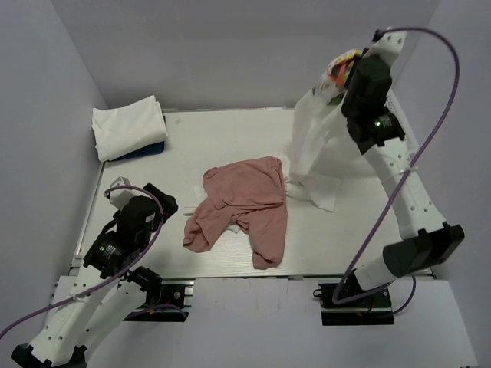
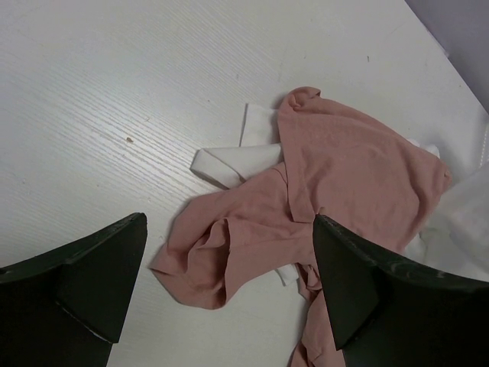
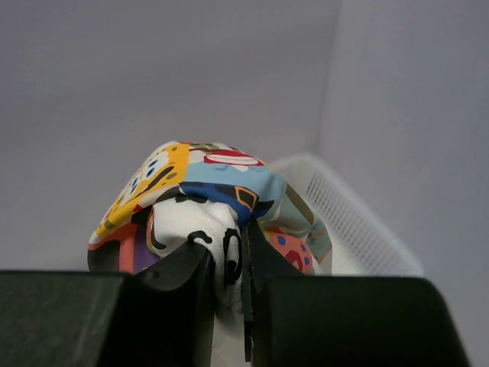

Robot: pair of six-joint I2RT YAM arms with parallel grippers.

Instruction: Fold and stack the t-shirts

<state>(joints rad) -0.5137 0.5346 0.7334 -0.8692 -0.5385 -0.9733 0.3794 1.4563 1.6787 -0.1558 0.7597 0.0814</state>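
Observation:
A dusty-pink t-shirt (image 1: 244,205) lies crumpled at the table's middle; it also shows in the left wrist view (image 2: 336,191). My right gripper (image 1: 345,77) is raised high at the back right, shut on the white t-shirt with cartoon print (image 1: 314,146), which hangs down to the table. The print bunches over its fingers in the right wrist view (image 3: 206,199). A folded white t-shirt (image 1: 129,126) lies on a folded blue one (image 1: 153,149) at the back left. My left gripper (image 2: 229,294) is open and empty, near the pink shirt's left end.
A white mesh basket (image 3: 344,222) shows behind the right gripper in the right wrist view. Grey walls enclose the table on three sides. A white cloth piece (image 2: 229,164) pokes out from under the pink shirt.

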